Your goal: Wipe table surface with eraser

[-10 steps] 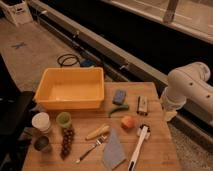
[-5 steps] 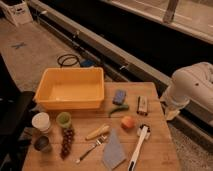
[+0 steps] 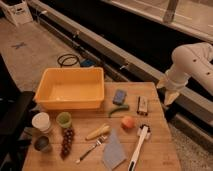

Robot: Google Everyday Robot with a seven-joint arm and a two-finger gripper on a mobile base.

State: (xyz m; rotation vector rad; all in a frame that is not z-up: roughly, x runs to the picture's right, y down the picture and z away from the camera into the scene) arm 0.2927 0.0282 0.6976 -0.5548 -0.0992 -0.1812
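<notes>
The eraser (image 3: 142, 105), a small pale block with dark edges, lies on the wooden table surface (image 3: 160, 150) near its far right side, just right of a blue sponge (image 3: 119, 96). My white arm comes in from the right, and the gripper (image 3: 167, 93) hangs at its end beyond the table's right edge, a little right of the eraser and higher than it. It holds nothing that I can see.
A yellow tub (image 3: 70, 71) stands at the back left. Around the table lie a green pepper (image 3: 117, 110), an orange fruit (image 3: 128, 122), a white-handled brush (image 3: 137, 150), a grey cloth (image 3: 114, 150), a fork (image 3: 90, 150), grapes (image 3: 66, 141) and three cups (image 3: 41, 121).
My arm has shifted a little up beside the table. The eraser and the other things have not moved.
</notes>
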